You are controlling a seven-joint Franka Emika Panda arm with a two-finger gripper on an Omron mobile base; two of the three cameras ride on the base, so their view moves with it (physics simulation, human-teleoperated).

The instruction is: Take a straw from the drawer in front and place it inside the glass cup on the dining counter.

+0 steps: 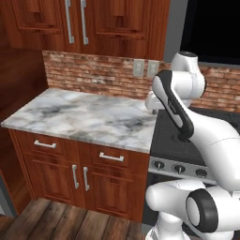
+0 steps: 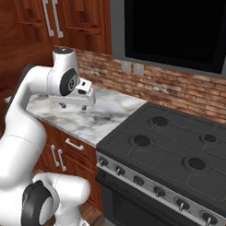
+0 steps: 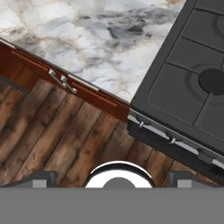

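Note:
My gripper [image 2: 74, 107] hangs open and empty, pointing down over the right end of the marble worktop [image 1: 84, 115], close to the stove. In the hand view its two dark tips [image 3: 113, 180] stand wide apart with nothing between them. The drawer [image 1: 112, 157] is shut, a reddish-brown front with a silver bar handle, just under the worktop and beside the stove; its handle also shows in the right base view [image 2: 74, 144]. The straw is hidden. The glass cup and the dining counter are out of view.
A black stove [image 2: 171, 145] with a row of knobs stands right of the worktop. A narrower drawer [image 1: 45, 144] sits further left, with cabinet doors [image 1: 79, 178] below. A brick backsplash [image 1: 93, 75] and upper cabinets [image 1: 75, 21] close the back. The floor is wooden planks [image 3: 52, 131].

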